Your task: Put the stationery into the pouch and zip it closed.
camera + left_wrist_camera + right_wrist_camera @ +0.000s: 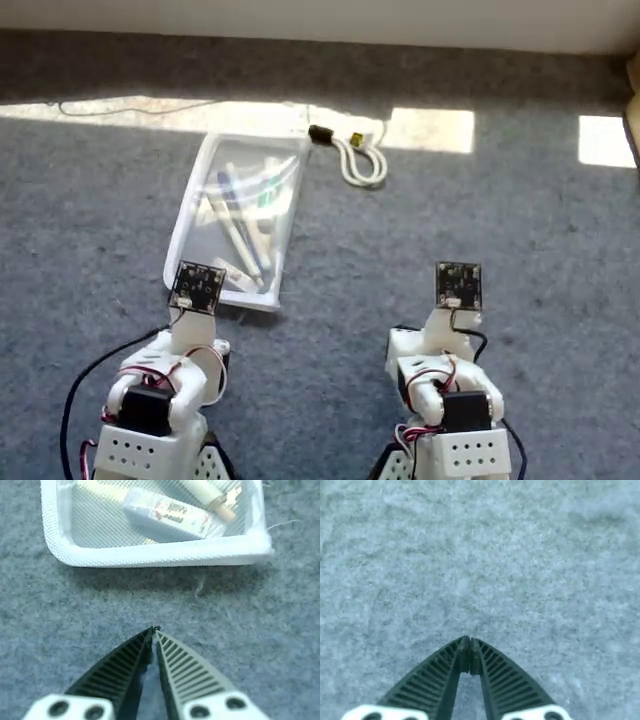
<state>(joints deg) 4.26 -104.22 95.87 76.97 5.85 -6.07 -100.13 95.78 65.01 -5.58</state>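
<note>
From where I stand, the clear mesh pouch [235, 220] lies flat on the grey, felt-like tabletop [500, 250], angled a little, in front of the left arm [160, 395]. The stationery is inside it. Several pens [243, 225] lie lengthwise, one of them blue [226, 188], and there is something with green on it near the far end. The left wrist view shows the pouch's near end with its white woven edge [150, 555]. Behind the mesh sit a wrapped eraser [167, 514] and a cream stick with a tan tip [210, 494]. I cannot tell whether the zip is drawn shut.

The left hand [154, 630] is just short of that near edge, apart from the pouch. Its two ribbed fingers [182, 667] meet at the tips and grip nothing. The right hand [469, 641] is over bare grey surface, well apart from the pouch. Its tips are also pressed together around nothing. The right arm [450, 400] is folded back at its base, as is the left.

A looped white cord [364, 165] lies beyond the pouch's far corner. It has a black clip [320, 134] and a small yellow tag [356, 139]. The clip is right beside the corner, but I cannot tell if it is attached. A band of sunlight [430, 128] falls across the far side.
</note>
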